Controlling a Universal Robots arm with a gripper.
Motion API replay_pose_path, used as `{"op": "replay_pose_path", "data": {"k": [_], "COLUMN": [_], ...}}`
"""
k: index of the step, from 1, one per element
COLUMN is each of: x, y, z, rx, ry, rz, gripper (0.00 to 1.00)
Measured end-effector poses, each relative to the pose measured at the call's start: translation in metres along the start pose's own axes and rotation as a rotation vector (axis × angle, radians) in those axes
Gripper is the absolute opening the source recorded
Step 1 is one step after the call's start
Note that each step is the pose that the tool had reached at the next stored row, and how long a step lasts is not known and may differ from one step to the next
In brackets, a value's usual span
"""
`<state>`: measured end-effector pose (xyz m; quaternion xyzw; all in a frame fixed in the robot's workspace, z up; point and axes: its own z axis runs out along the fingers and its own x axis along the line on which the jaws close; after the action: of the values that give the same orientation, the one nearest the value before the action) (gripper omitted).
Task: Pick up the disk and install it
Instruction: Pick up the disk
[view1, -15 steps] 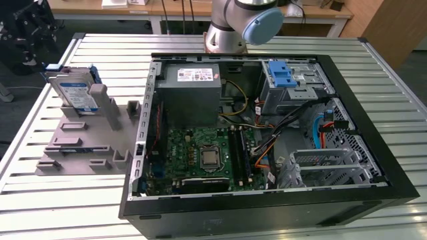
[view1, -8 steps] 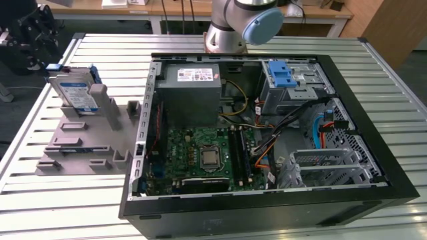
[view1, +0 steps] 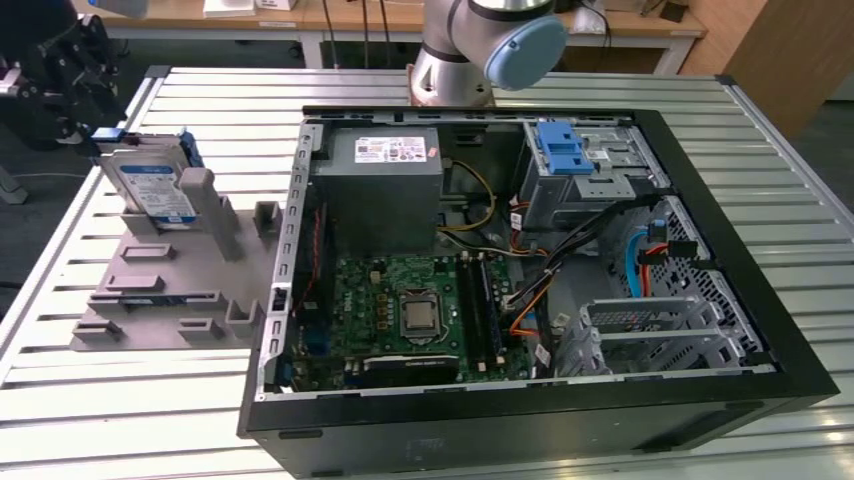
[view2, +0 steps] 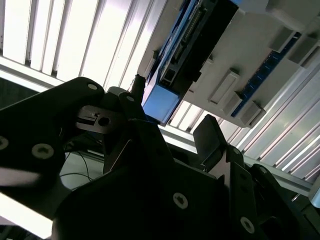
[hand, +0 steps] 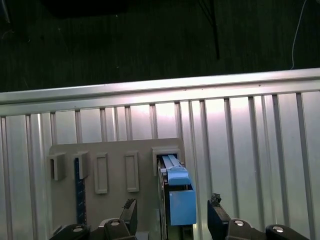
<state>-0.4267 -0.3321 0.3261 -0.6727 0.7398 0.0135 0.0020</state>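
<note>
You have the black fingers (hand: 129, 212) of the gripper (hand: 172, 201) spread wide, one on each side of the blue end of the flat silver disk (hand: 180, 200) in its blue plastic bracket, with a gap on both sides. In the exterior view the disk (view1: 144, 185) stands upright on edge in a slot of the grey plastic rack (view1: 160, 300), at the exterior view's left, with your gripper (view1: 78, 70) just beyond it. The rack lies on the slatted metal table (view1: 120, 400), beside the open black computer case (view1: 747, 250).
</note>
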Motion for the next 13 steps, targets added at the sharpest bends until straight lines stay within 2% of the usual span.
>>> {"op": "replay_pose_path", "data": {"k": [3,13], "x": [0.0001,-0.0029], "y": [0.0003,0.0029], "z": [0.0032,0.0199], "rx": [-0.0003,0.0008], "ry": [0.0002,0.0001], "rz": [0.000,0.000], "gripper": [0.66,0.66]}}
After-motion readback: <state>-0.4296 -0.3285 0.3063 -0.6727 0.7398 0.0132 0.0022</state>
